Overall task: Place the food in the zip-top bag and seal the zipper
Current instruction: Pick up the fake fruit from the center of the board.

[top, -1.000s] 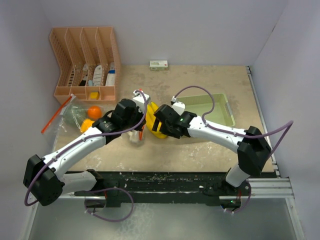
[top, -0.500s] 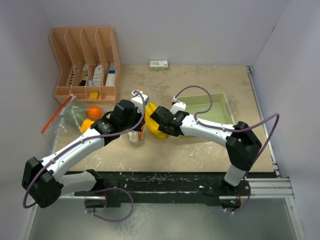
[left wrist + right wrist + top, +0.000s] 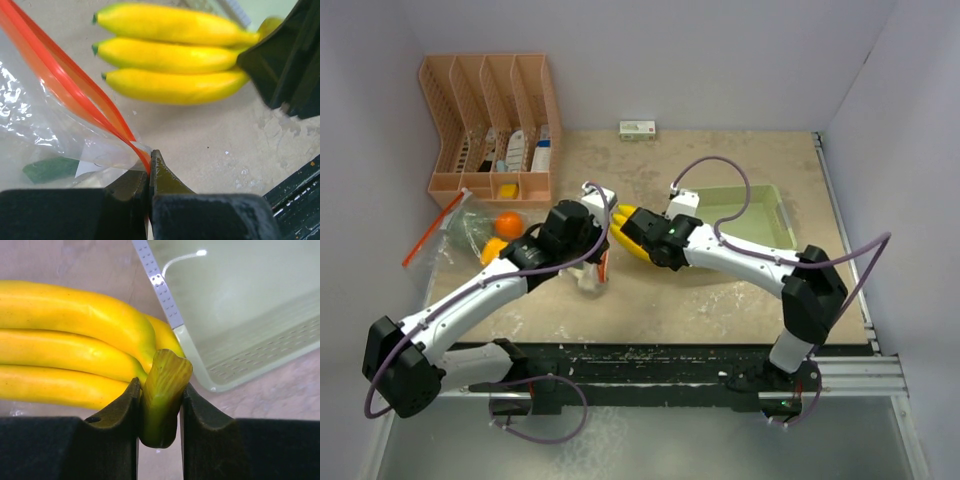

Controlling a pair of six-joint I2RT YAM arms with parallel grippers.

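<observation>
Bananas are pinched by their green stem in the right jaws, just right of the bag — long axis aimed at its mouth, whose orange zipper is clamped by the left jaws.

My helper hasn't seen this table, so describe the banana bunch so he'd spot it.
Find the pale green tray on the table's right. Just off its left edge is the banana bunch, green stem pinched by the right end effector. It's the only long yellow piece; the oranges farther left are round.
</observation>
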